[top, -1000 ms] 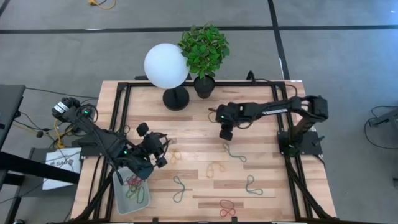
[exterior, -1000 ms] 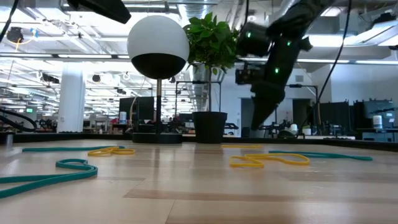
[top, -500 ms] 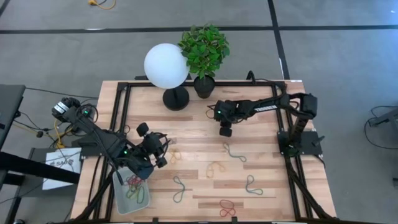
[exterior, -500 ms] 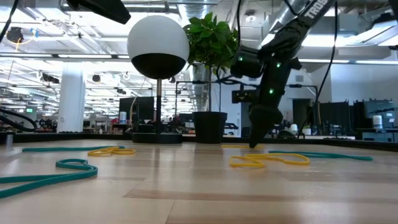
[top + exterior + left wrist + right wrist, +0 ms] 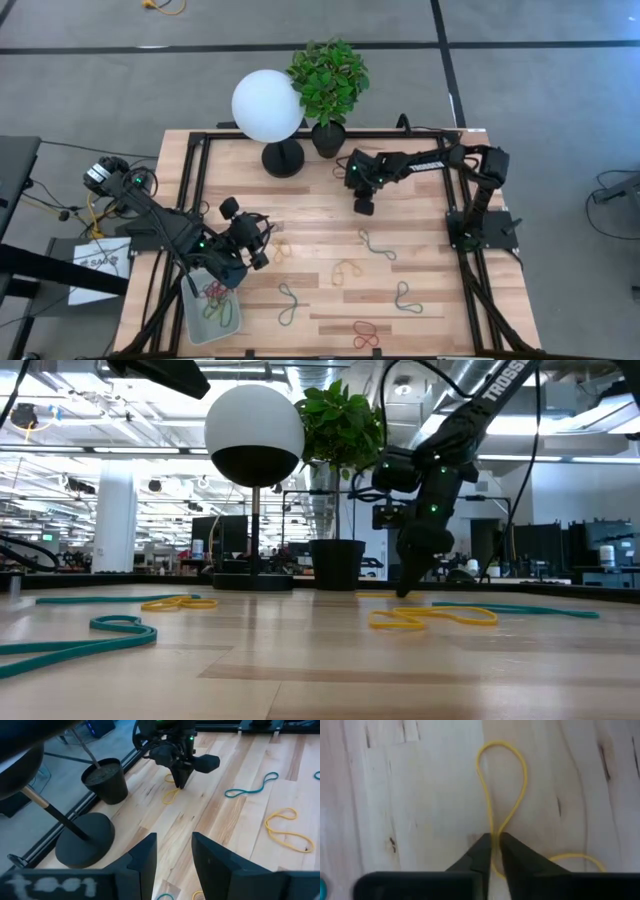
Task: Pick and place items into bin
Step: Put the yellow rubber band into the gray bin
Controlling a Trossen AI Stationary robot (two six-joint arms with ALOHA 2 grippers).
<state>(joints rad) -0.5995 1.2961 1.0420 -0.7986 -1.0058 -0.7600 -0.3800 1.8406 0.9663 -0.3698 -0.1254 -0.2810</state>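
Note:
My right gripper point(image 5: 363, 207) stands on the far middle of the table, in front of the plant pot, its fingers pointing steeply down and shut on a thin yellow rubber band point(image 5: 502, 785) that lies flat on the wood. The left wrist view also shows this right gripper point(image 5: 181, 782) on the yellow band point(image 5: 171, 795). My left gripper point(image 5: 174, 850) is open and holds nothing, hovering at the table's left near the bin point(image 5: 196, 318). The bin is a pale shallow tray at the near left corner with red and green bands inside. My right gripper pinches the yellow band at its narrow waist point(image 5: 495, 831), where the two strands run side by side, between its two fingertips point(image 5: 480, 851). The fingers come from above, slanting down. The band's loop still lies flat on the table on both sides of the tips.
Loose bands lie on the wood: green ones point(image 5: 378, 245) point(image 5: 288, 303) point(image 5: 405, 298), two yellow ones point(image 5: 347, 268) and a red one point(image 5: 365, 333). A white globe lamp point(image 5: 268, 106) and a potted plant point(image 5: 328, 80) stand at the far edge, close behind my right gripper.
My right gripper has come down from above the table until its fingertips reach the wood, moving a little toward the far edge and the plant pot and rolling slightly on the way. The bands on the table and my left arm have kept still.

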